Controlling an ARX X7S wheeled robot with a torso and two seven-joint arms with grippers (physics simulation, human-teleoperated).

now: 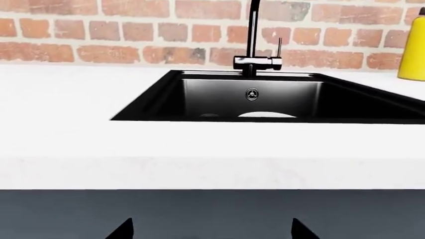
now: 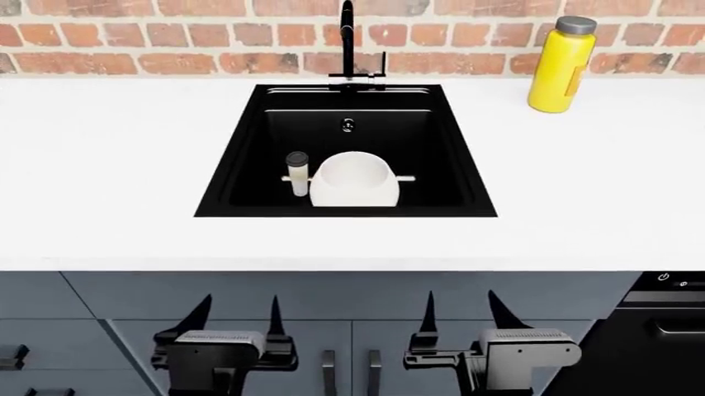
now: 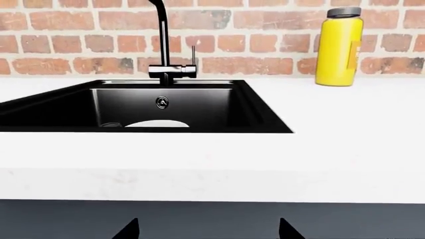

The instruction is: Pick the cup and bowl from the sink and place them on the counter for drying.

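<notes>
The black sink [image 2: 451, 165] is set in the white counter [image 2: 111, 165]. In it stands the small white cup [image 2: 297, 175] with a dark lid, just left of the large white bowl [image 2: 355, 181]. The bowl's rim shows in the left wrist view [image 1: 266, 114] and the right wrist view [image 3: 157, 124]. My left gripper [image 2: 237, 316] and right gripper [image 2: 460, 312] are both open and empty, held low in front of the grey cabinet fronts, below the counter's front edge. Only the fingertips [image 1: 123, 230] [image 3: 129, 229] show in the wrist views.
A tall black tap [image 2: 348, 45] stands behind the basin against the red brick wall. A big yellow grey-capped bottle [image 2: 560, 66] stands on the counter at the back right. A black oven front [image 2: 655, 330] is at lower right, under the counter.
</notes>
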